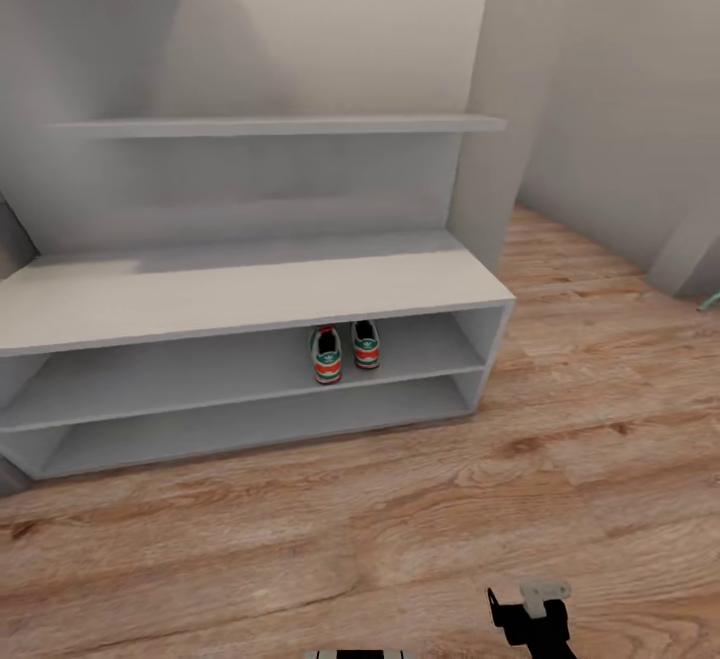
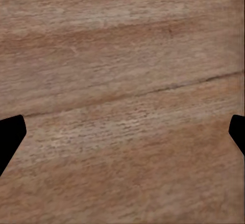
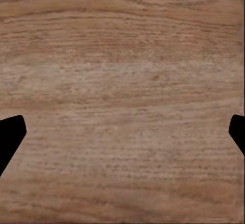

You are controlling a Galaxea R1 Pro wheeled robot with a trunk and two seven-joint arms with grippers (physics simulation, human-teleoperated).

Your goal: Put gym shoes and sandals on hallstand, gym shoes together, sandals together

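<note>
Two gym shoes (image 1: 346,351) side by side on hallstand (image 1: 250,284) upper shoe shelf, toward its right end. Sandals nowhere among these views. Left fingers (image 2: 11,137) and right fingers (image 3: 11,137) spread wide, empty, over corridor floor (image 1: 420,519). Risk: nudging placed shoes off when adding sandals. No readable writing.

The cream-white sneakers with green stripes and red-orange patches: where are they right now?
In the head view, the two sneakers stand side by side on the upper open shelf of the pale grey hallstand, under its bench top, right of centre.
</note>
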